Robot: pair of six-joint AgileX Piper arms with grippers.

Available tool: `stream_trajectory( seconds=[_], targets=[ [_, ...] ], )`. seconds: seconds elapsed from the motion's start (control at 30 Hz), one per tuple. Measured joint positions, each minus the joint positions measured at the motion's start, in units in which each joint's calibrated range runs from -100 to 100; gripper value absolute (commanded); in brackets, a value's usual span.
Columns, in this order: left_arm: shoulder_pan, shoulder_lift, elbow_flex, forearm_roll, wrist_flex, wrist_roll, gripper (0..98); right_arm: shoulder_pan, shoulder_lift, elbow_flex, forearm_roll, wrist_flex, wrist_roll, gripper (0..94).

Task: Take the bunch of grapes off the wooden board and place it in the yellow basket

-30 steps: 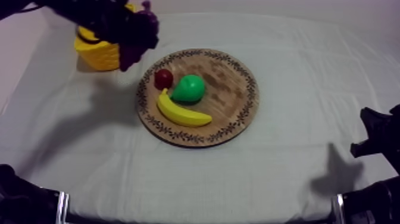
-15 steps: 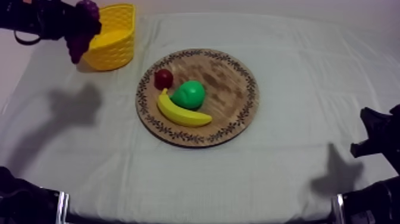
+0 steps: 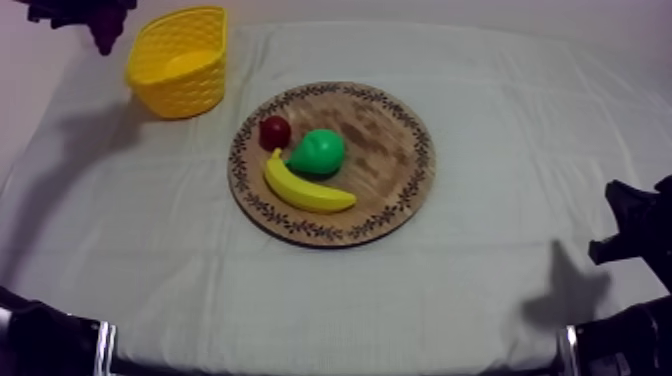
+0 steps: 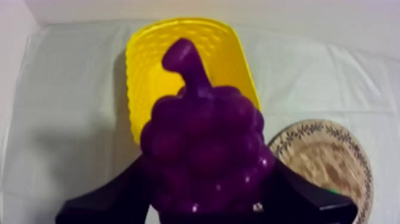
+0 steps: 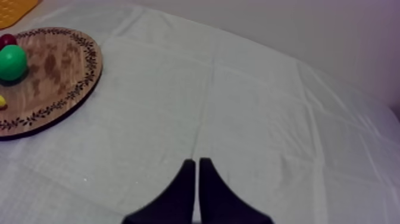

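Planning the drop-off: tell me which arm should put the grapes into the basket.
Left. The left jaws are shut on the bunch of grapes, right by the yellow basket. The right jaws lie shut on nothing over the cloth, past the wooden board from the basket.

The bunch of grapes [image 4: 205, 152] hides part of the yellow basket [image 4: 143, 65].
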Motion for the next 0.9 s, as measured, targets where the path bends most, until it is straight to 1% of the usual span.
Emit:
stream_trajectory(
  seconds=[0.27, 0.47, 0.6, 0.9],
  targets=[
    [0.4, 11.6, -8.1, -0.32, -1.5, 0.9, 53.8, 0.0, 0.0, 0.0, 0.0, 0.0, 0.0, 0.5],
    [0.6, 21.7, -15.0, -0.45, -2.5, 1.0, 53.6, 0.0, 0.0, 0.0, 0.0, 0.0, 0.0, 0.5],
    [0.5, 28.1, -19.8, -0.38, -2.5, 0.9, 53.6, 0.0, 0.0, 0.0, 0.0, 0.0, 0.0, 0.5],
    [0.3, 40.2, -30.9, -0.26, -0.2, 1.3, 53.8, 0.0, 0.0, 0.0, 0.0, 0.0, 0.0, 0.5]
  ],
)
